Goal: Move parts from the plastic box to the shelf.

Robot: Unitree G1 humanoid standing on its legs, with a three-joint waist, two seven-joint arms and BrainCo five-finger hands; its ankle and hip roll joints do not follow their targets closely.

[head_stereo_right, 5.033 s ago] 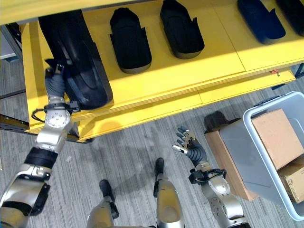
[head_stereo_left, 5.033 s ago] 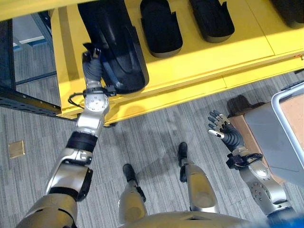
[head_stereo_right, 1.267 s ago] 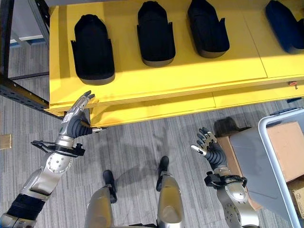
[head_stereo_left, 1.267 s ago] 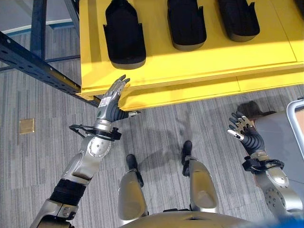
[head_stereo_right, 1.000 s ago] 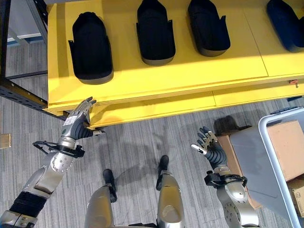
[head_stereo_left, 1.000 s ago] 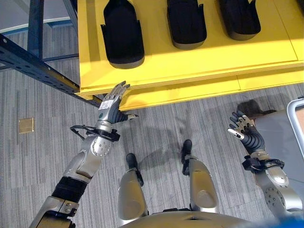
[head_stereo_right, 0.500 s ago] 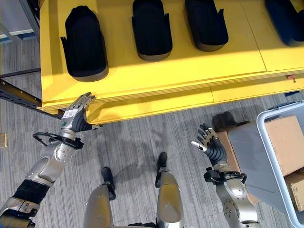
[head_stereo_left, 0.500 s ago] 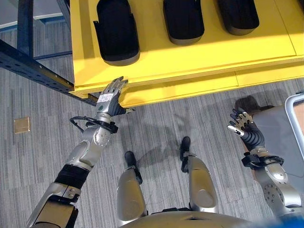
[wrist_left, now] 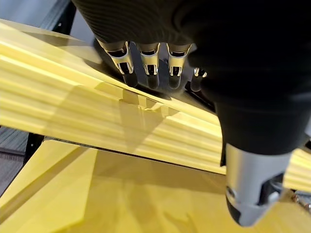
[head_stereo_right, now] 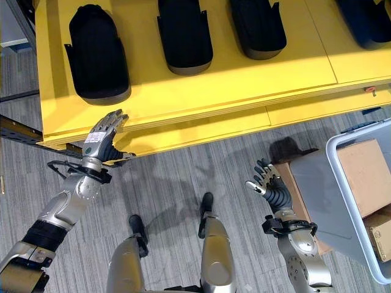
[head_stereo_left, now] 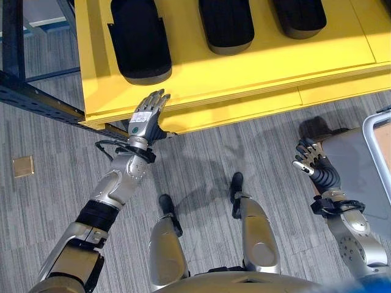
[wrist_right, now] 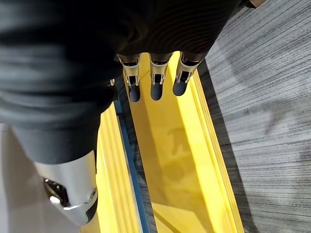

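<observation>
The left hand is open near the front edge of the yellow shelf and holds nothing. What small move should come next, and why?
Probably move the left hand forward to the near end of the leftmost black part. Both hands are open and empty, the right hand hanging over the floor beside the box, and a black part already lies on the shelf just above the left hand.

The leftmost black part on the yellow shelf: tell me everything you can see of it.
The leftmost black part is a long, matte black shell that looks like moulded plastic, rounded at its far end and blunt at the near end, with a small raised tab on each side. It lies flat on the yellow shelf, lengthwise front to back, apart from the next black part. Nothing touches it; the left hand is open by the shelf's front edge, short of it.
</observation>
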